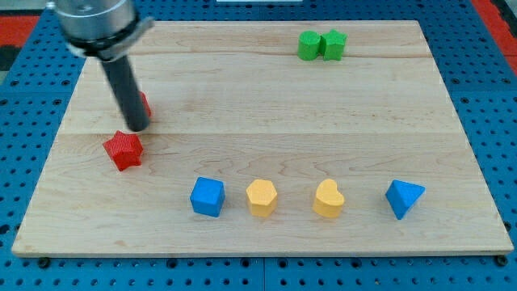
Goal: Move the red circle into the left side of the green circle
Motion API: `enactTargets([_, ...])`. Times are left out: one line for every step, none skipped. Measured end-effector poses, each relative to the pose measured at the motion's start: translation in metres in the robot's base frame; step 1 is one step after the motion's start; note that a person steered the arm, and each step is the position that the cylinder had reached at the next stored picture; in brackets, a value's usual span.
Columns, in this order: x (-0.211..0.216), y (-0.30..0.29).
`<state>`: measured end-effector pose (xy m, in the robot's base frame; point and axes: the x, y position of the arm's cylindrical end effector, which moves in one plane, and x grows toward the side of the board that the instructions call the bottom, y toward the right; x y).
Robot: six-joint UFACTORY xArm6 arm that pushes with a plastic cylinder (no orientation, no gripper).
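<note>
On a pale wooden board (266, 121) laid over a blue pegboard (485, 121), my tip (136, 128) stands at the view's left, the dark rod rising from it to a grey metal collar at the top-left corner. The rod has no jaws and holds nothing — it only rests its lower end on the wood. The red circle (145, 103) sits directly behind the rod, mostly hidden, with just a sliver of red showing at the rod's right edge; whether the tip touches it cannot be told. Just below and slightly left of the tip lies the red star (123, 149), near but apart from it. The green circle (308, 45) is well away at the view's top, right of centre, touching a green star (334, 44) on its right side. Along the view's bottom runs a spaced row — a blue cube (207, 196), a yellow hexagon (262, 198), a yellow heart (328, 199) and a blue triangle (403, 198) — all well clear of the tip.
</note>
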<state>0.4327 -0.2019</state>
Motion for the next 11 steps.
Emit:
enactTargets([-0.018, -0.030])
enactTargets([-0.029, 0.028])
enactTargets([-0.013, 0.050])
enactTargets([-0.048, 0.091])
enactTargets([-0.073, 0.103])
enactTargets([-0.088, 0.098])
enactTargets([-0.102, 0.071])
enactTargets([-0.112, 0.054])
enactTargets([-0.131, 0.067])
enactTargets([-0.146, 0.106])
enactTargets([-0.165, 0.155])
